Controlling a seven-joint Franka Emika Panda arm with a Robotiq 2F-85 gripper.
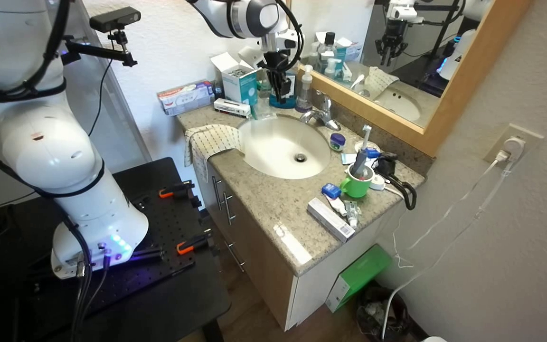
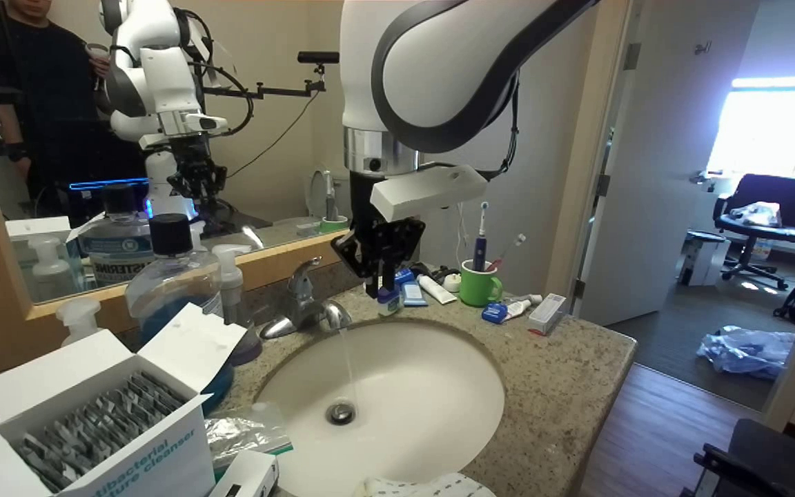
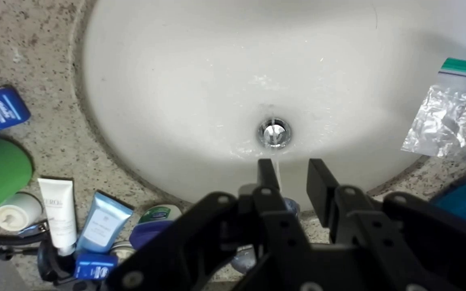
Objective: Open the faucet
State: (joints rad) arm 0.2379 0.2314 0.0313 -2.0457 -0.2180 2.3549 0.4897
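My gripper [image 3: 293, 178] stands partly spread: two black fingers [image 3: 322, 186] with a moderate gap between them, and that gap is bare, so I hold nothing. I hang in the air, fingers pointing down, and in both exterior views a space shows between me and the faucet [image 2: 304, 312]. It sits on the counter [image 1: 273, 194] between the round white basin [image 3: 200, 81] and the mirror [image 2: 266, 159], its lever [image 2: 303, 274] standing up and its spout [image 2: 336, 315] reaching over the basin's edge. A thin stream of water [image 2: 349, 366] falls from the spout toward the drain [image 3: 274, 133]. In my wrist view the drain lies just beyond my fingers, while the end of the spout and part of the stream show through the gap. In an exterior view a bottle of blue liquid [image 1: 290, 102] stands partly hidden behind my fingers; I can't tell how near it is. There the small jar with a purple lid [image 1: 337, 141] sits beside the basin, well apart from my fingers, the faucet between it and a pump bottle [image 1: 305, 92].
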